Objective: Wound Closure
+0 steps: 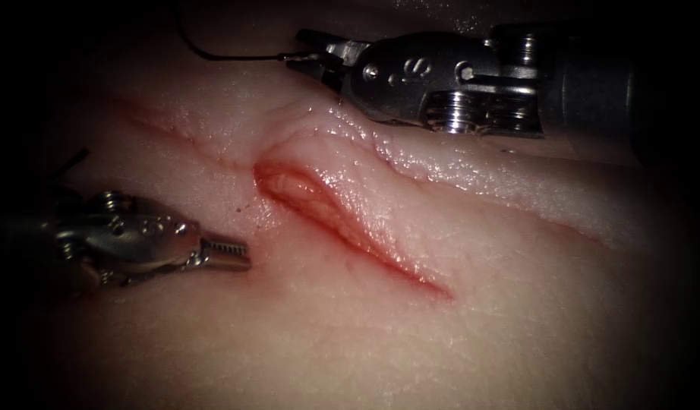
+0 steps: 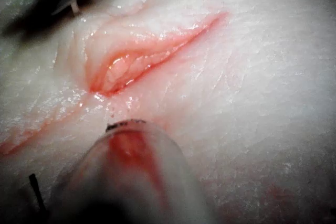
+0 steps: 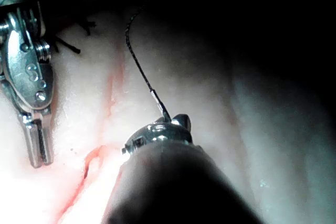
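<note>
1. Farther from the lens is the left tool [image 1: 227, 253], sitting low over the tissue [image 1: 456, 326] on the left side of the cut [image 1: 342, 220]. Its jaws look pressed together with nothing in them.
2. The right tool [image 1: 308, 62] is up at the top edge, above the cut, reaching in from the right. Its jaws are clamped on something thin and dark, and I honestly can't tell if that's the needle's tail end or just the thread [image 1: 221, 55].
3. That dark strand curves away to the left from the jaws, clear of the tissue as far as I can see.
4. The cut gapes open, with moist pink tissue showing at its wider end.
</note>
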Action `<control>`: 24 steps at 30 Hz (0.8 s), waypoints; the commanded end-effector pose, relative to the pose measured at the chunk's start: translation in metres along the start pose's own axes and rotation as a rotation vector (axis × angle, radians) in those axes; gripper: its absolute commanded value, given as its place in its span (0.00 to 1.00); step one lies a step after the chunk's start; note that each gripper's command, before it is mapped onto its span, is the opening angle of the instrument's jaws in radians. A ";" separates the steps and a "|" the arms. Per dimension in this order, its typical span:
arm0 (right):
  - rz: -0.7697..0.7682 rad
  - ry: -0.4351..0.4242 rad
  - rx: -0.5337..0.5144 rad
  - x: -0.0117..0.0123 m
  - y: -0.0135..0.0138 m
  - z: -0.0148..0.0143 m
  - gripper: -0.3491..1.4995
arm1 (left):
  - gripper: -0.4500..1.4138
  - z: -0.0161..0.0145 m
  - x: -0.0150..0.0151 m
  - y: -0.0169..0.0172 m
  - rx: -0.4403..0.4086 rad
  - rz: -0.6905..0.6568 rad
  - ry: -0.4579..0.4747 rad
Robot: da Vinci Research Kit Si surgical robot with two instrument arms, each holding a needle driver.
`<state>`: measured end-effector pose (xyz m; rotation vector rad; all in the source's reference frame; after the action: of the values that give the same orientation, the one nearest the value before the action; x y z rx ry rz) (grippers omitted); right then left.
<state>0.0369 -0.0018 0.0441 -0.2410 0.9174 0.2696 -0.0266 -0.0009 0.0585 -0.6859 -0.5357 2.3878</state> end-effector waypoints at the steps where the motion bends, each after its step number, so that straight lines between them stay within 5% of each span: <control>1: -0.012 0.009 -0.005 0.0003 0.0000 0.0008 0.00 | 0.28 0.0008 -0.0001 0.0002 -0.001 -0.001 0.000; 24: -0.157 0.038 -0.022 0.0009 0.0008 0.0004 0.00 | 0.28 0.0008 -0.0001 0.0003 0.000 -0.002 -0.009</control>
<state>0.0367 -0.0012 0.0434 -0.3375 0.9244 0.1261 -0.0267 -0.0010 0.0584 -0.6745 -0.5384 2.3897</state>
